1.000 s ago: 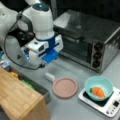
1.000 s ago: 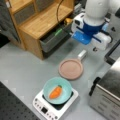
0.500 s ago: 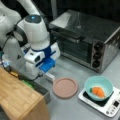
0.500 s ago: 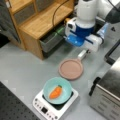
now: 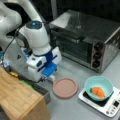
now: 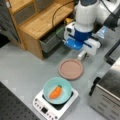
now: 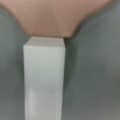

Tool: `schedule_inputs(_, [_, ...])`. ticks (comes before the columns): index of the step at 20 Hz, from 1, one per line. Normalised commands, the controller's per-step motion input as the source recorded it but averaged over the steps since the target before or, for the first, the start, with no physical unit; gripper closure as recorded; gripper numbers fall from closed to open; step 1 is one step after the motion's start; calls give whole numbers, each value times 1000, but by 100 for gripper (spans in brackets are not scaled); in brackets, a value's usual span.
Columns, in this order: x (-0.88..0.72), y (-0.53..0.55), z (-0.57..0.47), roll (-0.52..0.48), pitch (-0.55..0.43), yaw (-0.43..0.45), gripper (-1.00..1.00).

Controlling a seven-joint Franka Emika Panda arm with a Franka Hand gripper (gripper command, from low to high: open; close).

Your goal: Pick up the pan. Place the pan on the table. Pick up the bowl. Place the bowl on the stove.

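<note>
The pinkish-brown pan (image 5: 65, 87) (image 6: 71, 69) lies flat on the grey table (image 5: 72, 110) (image 6: 22, 70) in both front views. Its white stub handle (image 6: 81, 55) points toward the arm. My gripper (image 5: 51, 77) (image 6: 82, 53) hangs low right over that handle, its fingers hidden by the hand's body. The wrist view shows the handle (image 7: 45, 80) running up to the pan's rim (image 7: 60, 17), and no fingers. The teal bowl (image 5: 98, 87) (image 6: 57, 90) with an orange carrot piece (image 6: 55, 92) sits on the white stove (image 5: 110, 105) (image 6: 47, 108).
A large silver toaster oven (image 5: 85, 42) (image 6: 107, 95) stands behind the pan and stove. A light wooden shelf unit (image 5: 17, 100) (image 6: 37, 22) is beside the arm, with a dark bin (image 6: 50, 41) at its base close to the gripper.
The arm has come down and moved toward the pan, bringing the gripper onto the pan's handle. Pan, bowl and stove have stayed where they were.
</note>
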Motion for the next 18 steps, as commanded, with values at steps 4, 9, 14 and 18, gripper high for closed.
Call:
schedule_inputs(4, [174,60,-117,23,-21,-92,-100])
schedule_inputs(9, [153,37,-95,-30,-1,-80,-100])
schedule_inputs(14, [98,11,-32,-46,15,-52,-100])
schedule_inputs(18, [59,5,-44,-113,14,-33,-100])
